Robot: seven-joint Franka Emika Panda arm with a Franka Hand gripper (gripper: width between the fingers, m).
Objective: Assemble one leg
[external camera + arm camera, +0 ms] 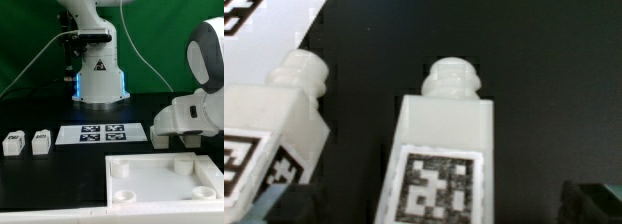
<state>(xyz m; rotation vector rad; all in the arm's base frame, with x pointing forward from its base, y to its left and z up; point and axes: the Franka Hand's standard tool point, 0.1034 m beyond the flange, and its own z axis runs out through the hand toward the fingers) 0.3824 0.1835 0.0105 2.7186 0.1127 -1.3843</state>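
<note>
In the wrist view two white legs lie side by side on the black table, each with a rounded peg at its far end. The middle leg [446,150] shows a black-and-white tag. The second leg [269,125] lies beside it, also tagged. My gripper [441,206] is open. Its dark fingertips [592,205] stand on either side of the middle leg, with dark gaps between them and it. In the exterior view my gripper [178,138] is low at the right, and its white hand hides these legs. Two more legs [13,144] [40,143] lie at the left.
A large flat white panel [150,178] with round corner sockets lies at the front. The marker board [100,133] lies mid-table. The arm's base [100,80] stands at the back. Part of another tag [235,15] shows at the wrist view's corner.
</note>
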